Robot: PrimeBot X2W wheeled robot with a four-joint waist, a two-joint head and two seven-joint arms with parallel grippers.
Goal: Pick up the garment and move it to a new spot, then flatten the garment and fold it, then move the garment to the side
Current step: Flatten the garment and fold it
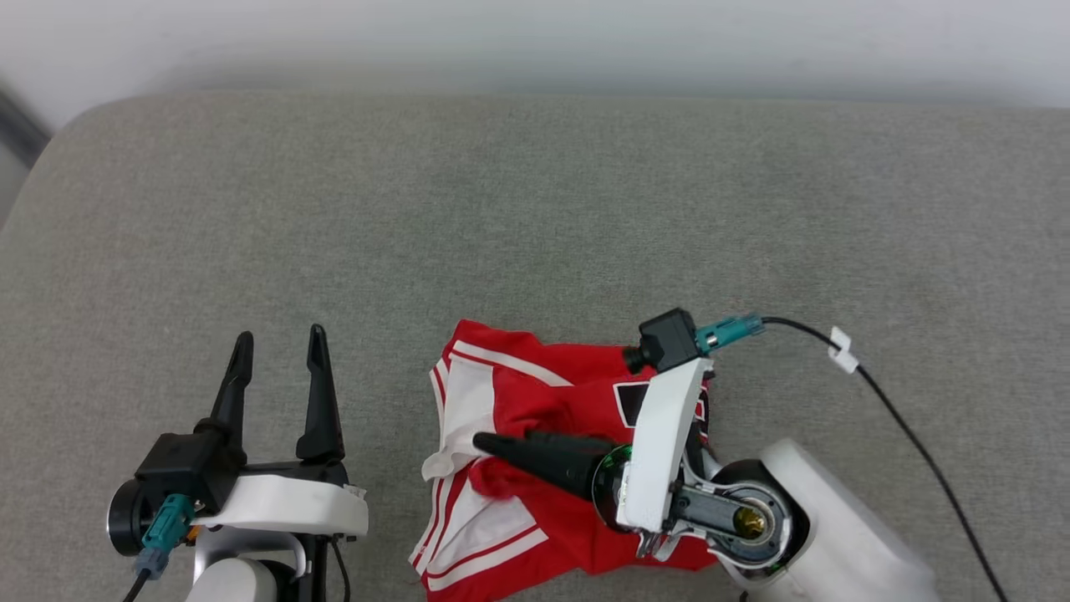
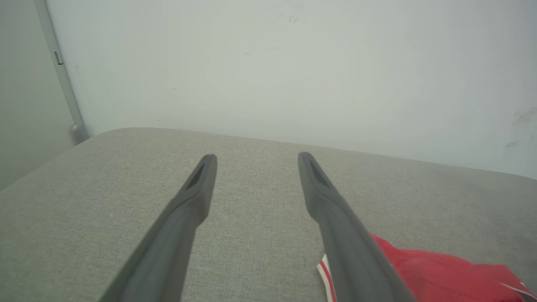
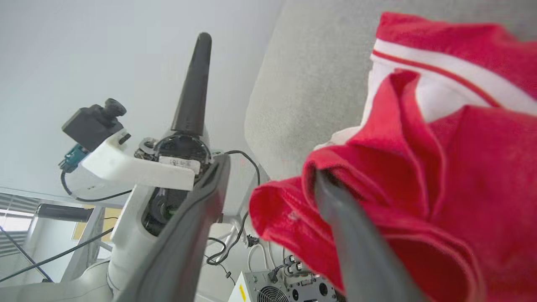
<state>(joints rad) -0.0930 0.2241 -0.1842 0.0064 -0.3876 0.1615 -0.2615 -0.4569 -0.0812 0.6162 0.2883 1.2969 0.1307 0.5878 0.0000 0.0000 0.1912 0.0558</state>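
Probably about to flatten bright red cloth garment (image 1: 568, 401), bunched at grey woven cushion's (image 1: 535, 209) near edge. With dark-fingered right gripper (image 3: 272, 170) parted, one finger in a fold, clamping nothing; left gripper (image 1: 280, 334) wide, empty. Next: pinch corners, spread.

Looks like a robotics lab: bare white wall (image 2: 293, 63) at twelve o'clock past the grey cloth-covered bench (image 1: 535, 209), fan-vented electronics box (image 3: 272, 291) at six in the right wrist view
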